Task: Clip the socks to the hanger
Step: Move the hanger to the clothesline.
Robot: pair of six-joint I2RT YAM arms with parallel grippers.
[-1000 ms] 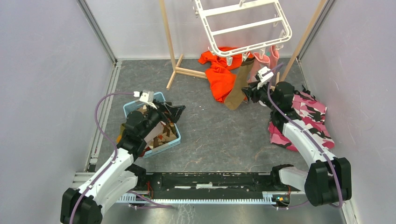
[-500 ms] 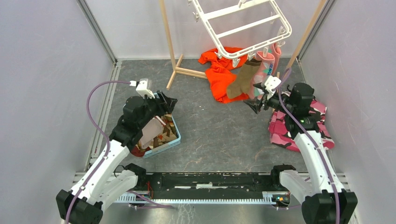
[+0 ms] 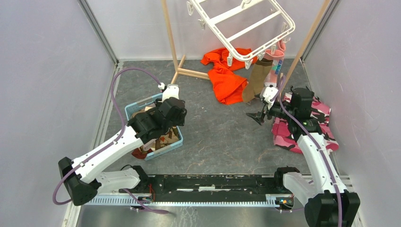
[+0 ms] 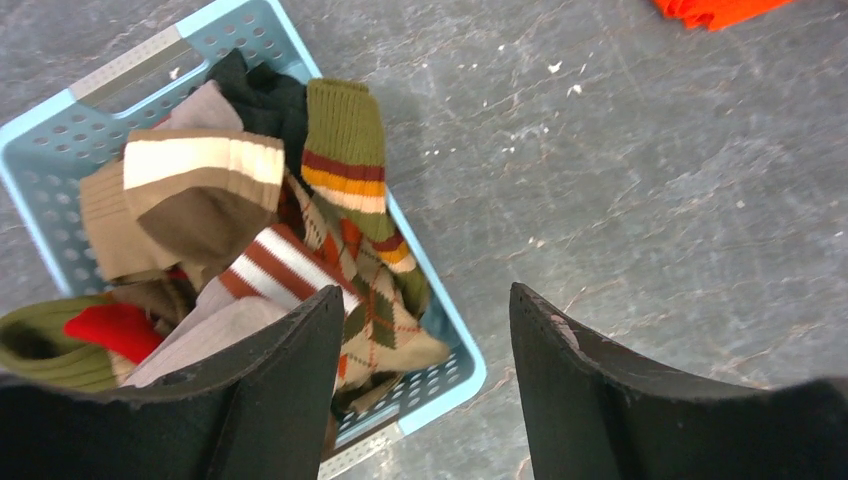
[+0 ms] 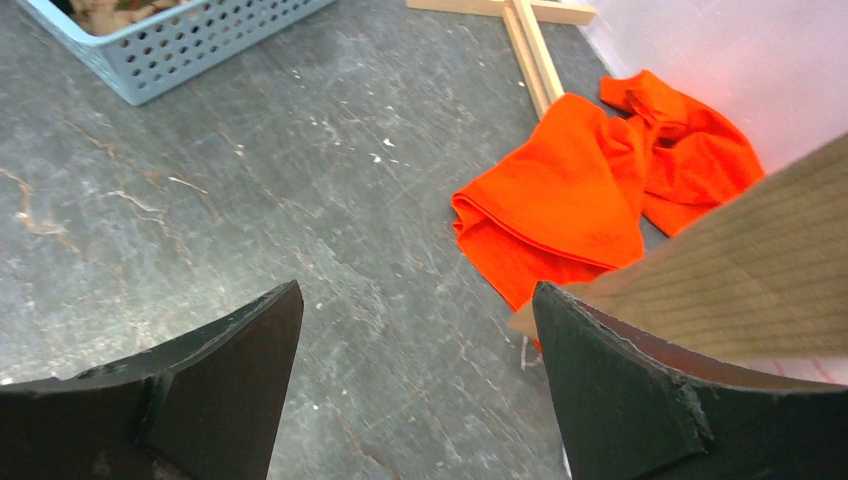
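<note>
Left hand (image 4: 422,320) hangs released and empty above the corner of the light-blue perforated plastic basket (image 4: 462,372). Its jaws are partly open, one over the heap of assorted socks (image 4: 300,230) inside, the other over the bare grey mottled bench (image 4: 650,180) outside. Right hand (image 5: 417,300) is likewise released and holds nothing. It sits well above the bench, below the tilted white plastic hanger frame (image 3: 246,28).

Risks noted:
- **Basket wall:** A straight descent by the left hand would likely put the wall between the jaws, so a finger could strike the rim or shove the basket.
- **Tangled socks:** The argyle sock (image 4: 380,320) lies pressed against the olive striped sock (image 4: 345,140), so a closing grip may well lift more than one.
- **Hung sock:** The plain brown sock (image 5: 740,260) hanging from a clip passes just beside the right hand's finger on the right of the wrist view. Whether they touch I cannot tell. A careless move there could drag it off the clip.

Position: the loose socks lie beneath the left hand, slightly to its left and near it. The brown sock and a pink sock (image 3: 274,56) hang from the frame's lower edge, above and beyond the right hand.
</note>
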